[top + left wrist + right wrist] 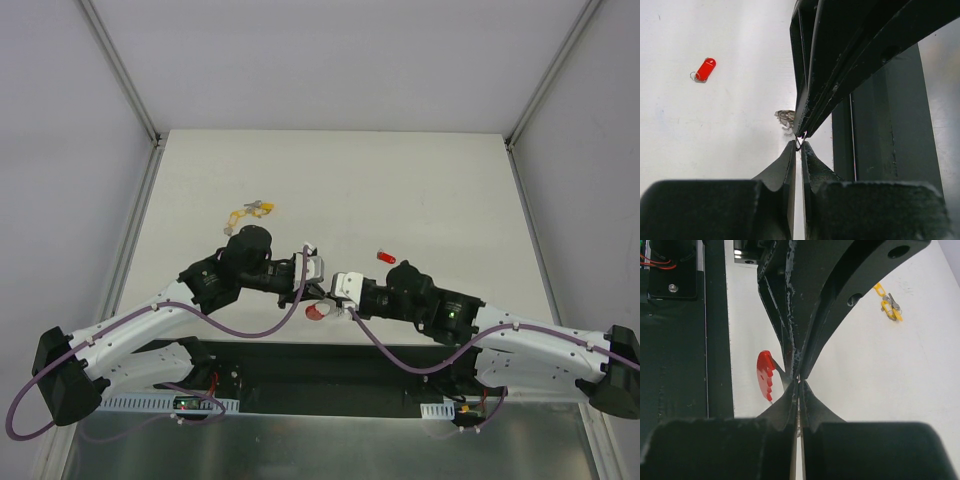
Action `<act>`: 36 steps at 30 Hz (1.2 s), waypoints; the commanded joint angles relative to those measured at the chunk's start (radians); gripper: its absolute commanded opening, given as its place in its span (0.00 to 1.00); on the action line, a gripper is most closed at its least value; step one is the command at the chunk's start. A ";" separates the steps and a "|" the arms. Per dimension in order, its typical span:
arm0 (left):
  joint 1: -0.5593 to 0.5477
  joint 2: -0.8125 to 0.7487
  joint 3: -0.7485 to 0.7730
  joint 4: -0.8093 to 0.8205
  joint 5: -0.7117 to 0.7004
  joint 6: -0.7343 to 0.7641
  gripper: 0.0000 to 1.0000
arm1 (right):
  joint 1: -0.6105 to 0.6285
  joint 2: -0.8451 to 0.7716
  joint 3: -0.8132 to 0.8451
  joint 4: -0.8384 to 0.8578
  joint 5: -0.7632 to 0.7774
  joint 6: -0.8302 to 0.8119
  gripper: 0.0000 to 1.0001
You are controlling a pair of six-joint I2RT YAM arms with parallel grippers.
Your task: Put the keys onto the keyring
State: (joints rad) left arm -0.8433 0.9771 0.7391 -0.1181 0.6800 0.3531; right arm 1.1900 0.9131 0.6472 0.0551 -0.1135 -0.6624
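The keyring is held in the air between both grippers near the table's front edge. Its red crescent (316, 313) hangs below them and also shows in the right wrist view (764, 374). My right gripper (800, 384) is shut on the keyring's silvery metal part (799, 415). My left gripper (799, 146) is shut tip to tip against it, pinching a thin wire loop (800, 141). A bit of silvery coil (785, 117) shows beside the tips. A red-tagged key (386, 258) lies right of the grippers. A yellow-tagged key (250, 211) lies to the far left.
The black base plate (300, 355) and the table's front edge lie in front of the grippers. White walls with metal rails (135, 100) enclose the table on three sides. The red-tagged key also shows in the left wrist view (705, 69), the yellow one in the right wrist view (888, 302).
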 commanded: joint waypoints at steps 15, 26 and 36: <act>-0.007 -0.006 0.045 0.012 -0.148 0.012 0.00 | -0.171 -0.088 0.068 0.000 -0.019 0.170 0.65; -0.004 0.041 0.062 0.012 -0.266 -0.035 0.00 | -0.462 -0.027 0.134 -0.293 0.224 0.411 0.74; 0.021 0.185 0.178 -0.138 -0.434 -0.170 0.00 | -0.665 0.249 0.158 -0.328 0.222 0.573 0.60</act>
State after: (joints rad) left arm -0.8421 1.1213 0.8375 -0.1875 0.3355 0.2611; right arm 0.5560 1.0748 0.7479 -0.2520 0.0849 -0.1886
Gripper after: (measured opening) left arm 0.014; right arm 0.636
